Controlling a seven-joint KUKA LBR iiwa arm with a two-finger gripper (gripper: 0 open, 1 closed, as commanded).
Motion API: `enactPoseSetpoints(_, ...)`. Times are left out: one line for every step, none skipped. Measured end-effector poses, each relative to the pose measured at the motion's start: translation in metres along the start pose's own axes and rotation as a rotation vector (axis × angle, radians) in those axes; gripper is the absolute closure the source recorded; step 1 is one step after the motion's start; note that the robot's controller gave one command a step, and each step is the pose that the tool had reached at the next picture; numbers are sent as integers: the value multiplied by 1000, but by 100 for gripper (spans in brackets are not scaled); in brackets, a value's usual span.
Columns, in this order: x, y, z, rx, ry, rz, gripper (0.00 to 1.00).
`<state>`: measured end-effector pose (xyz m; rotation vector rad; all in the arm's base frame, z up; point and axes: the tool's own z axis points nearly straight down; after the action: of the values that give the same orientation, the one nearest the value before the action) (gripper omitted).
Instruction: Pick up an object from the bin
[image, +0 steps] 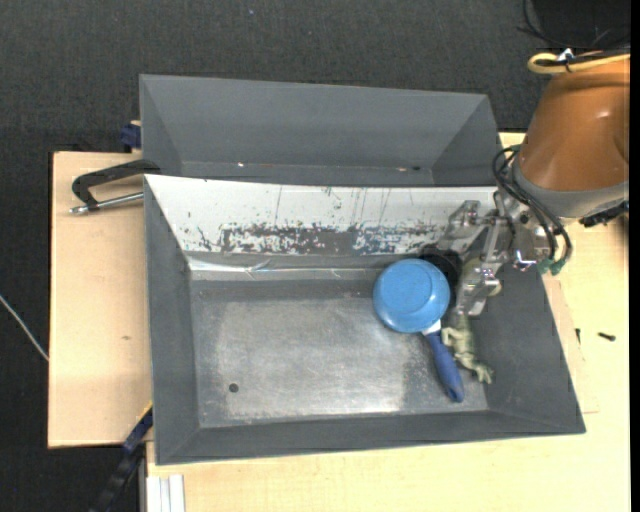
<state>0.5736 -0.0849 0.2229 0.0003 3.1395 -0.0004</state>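
End effector (470, 300): low in the right half of the bin (170, 330), close to the back wall, with the arm reaching in from the right
End effector state: cannot tell whether it is wide or narrow (its metal parts overlap from this angle)
Blue pan (410, 297): a small round blue bowl with a blue handle, lying on the bin floor just left of the end effector; whether the two touch cannot be told
Pan handle: runs from the bowl toward the front wall, passing just in front of the end effector and ending near the front slope
Olive-tan thing (470, 358): small and lumpy, kind unclear, just in front of the end effector and right beside the pan handle on its right
Bin floor: grey and scuffed, stretching away to the left of the end effector
Orange cover (580, 120): part of the arm, behind and to the right of the end effector, over the bin's back right corner
Cables (545, 250): dark loops hanging between the orange cover and the end effector
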Motion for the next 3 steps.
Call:
enactPoseSetpoints(29, -20, 88, 6, -22, -324, 0)
enactPoseSetpoints(67, -34, 83, -1, 2, -242, 0)
enactPoseSetpoints(80, -34, 143, 3, -9, -228, 0)
